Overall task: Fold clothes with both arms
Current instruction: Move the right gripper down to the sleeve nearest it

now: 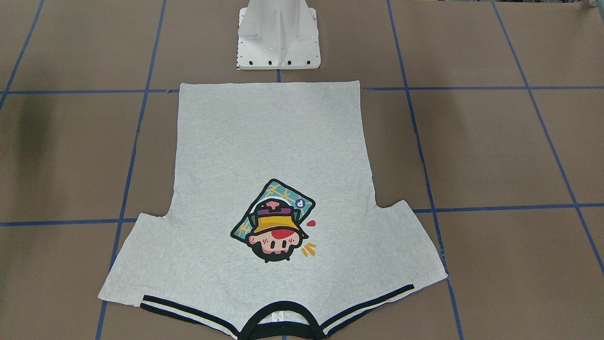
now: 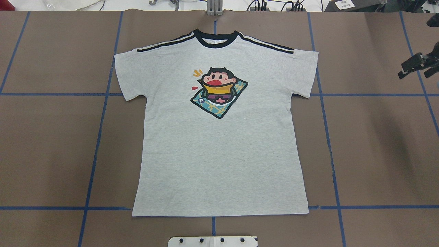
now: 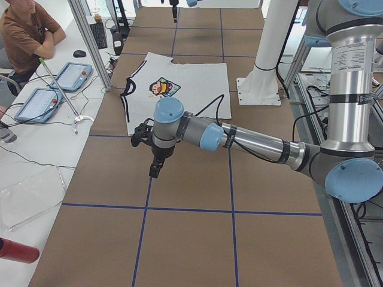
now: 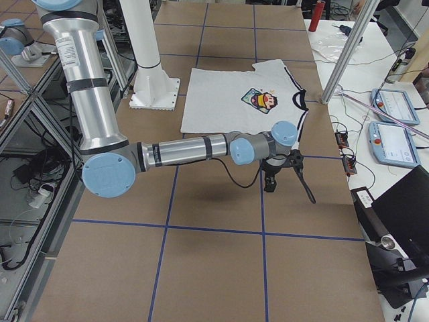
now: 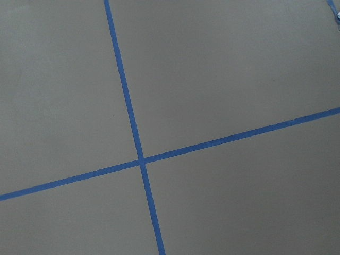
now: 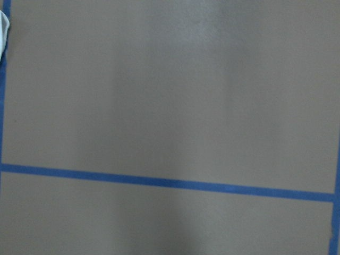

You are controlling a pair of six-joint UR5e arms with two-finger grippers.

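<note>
The light grey T-shirt (image 2: 219, 151) lies flat and spread out, print side up, in the middle of the table. Its black neckband (image 2: 216, 37) is at the far edge and its hem is near the pedestal. It also shows in the front-facing view (image 1: 269, 156). My right gripper (image 2: 414, 72) hovers off the shirt's right sleeve, jaws apart and empty; it also shows in the right view (image 4: 290, 191). My left gripper (image 3: 157, 164) hovers over bare table beyond the shirt's left sleeve; I cannot tell whether it is open. Both wrist views show mostly brown table and blue tape, with a bit of the shirt at the edge of the right one.
The white pedestal (image 1: 278, 35) stands just behind the shirt's hem. The brown table (image 2: 51, 144) carries a blue tape grid. A side bench with tablets (image 3: 72, 75) and a seated operator (image 3: 24, 30) lies past the neck end of the shirt.
</note>
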